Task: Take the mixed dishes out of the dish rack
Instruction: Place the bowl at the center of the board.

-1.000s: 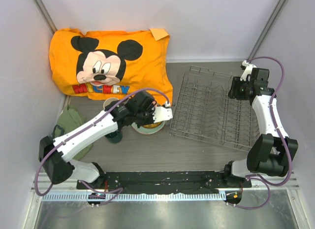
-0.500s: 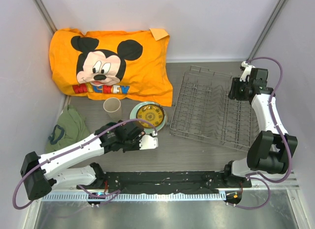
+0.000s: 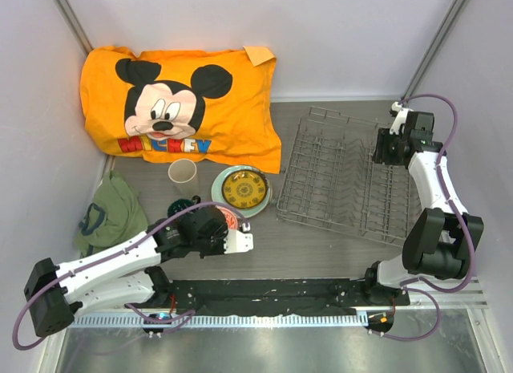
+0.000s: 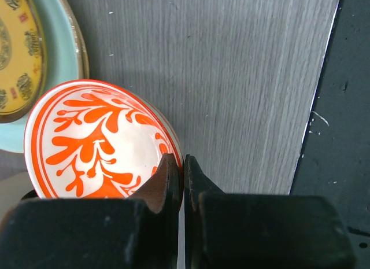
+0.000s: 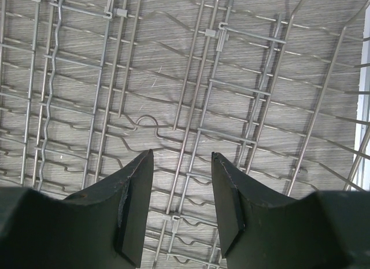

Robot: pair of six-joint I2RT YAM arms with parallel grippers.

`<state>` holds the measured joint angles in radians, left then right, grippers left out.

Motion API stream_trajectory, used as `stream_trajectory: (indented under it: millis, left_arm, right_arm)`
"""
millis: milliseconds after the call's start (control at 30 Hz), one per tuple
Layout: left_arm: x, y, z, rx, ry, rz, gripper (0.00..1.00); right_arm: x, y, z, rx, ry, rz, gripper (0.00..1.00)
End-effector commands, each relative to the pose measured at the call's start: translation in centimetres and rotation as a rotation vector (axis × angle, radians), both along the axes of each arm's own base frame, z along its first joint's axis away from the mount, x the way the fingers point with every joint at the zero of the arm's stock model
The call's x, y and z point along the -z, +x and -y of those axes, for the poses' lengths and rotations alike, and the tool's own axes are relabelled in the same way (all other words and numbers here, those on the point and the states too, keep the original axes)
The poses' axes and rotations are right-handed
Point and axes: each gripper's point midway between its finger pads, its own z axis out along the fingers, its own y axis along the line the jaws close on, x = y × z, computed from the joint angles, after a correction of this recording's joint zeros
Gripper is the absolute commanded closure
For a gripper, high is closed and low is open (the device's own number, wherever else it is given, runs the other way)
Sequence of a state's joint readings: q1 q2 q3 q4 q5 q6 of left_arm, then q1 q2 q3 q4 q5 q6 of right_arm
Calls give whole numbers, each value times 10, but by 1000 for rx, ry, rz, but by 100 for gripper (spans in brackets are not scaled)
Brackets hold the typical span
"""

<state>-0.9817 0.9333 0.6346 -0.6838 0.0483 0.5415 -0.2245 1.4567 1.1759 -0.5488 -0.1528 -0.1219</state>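
Red-orange patterned bowl (image 4: 98, 142) pinched at rim in my left gripper (image 4: 184, 165) | right gripper (image 5: 182, 205) gaped, unladen, over grey wire rack (image 3: 337, 180)

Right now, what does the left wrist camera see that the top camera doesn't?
Only the left wrist view shows the orange leafy pattern inside the small bowl and the left gripper pinching its rim. Only the top view shows the dish rack, the Mickey pillow and the whole beige cup. Both show the pale-green plate and the grey table.
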Motion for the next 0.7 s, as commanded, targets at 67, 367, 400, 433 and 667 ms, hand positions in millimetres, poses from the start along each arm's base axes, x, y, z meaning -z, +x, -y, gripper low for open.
stream_trajectory:
  millis: [67,367,400,433,667]
  left_arm:
    - [-5,9,24,16,-132,49,100]
    - [2,10,29,26,-158,60,100]
    - [2,10,29,29,-162,63,100]
    - [3,9,30,31,-161,61,100]
    - [9,10,29,33,-153,61,100]
  right_arm:
    - [-2,2,4,5,-19,15,51]
    - [-2,1,4,8,-17,15,51]
    - [-2,1,4,7,-16,14,51]
    - [-2,2,3,5,-16,14,51]
    - [-4,2,3,6,-14,21,51]
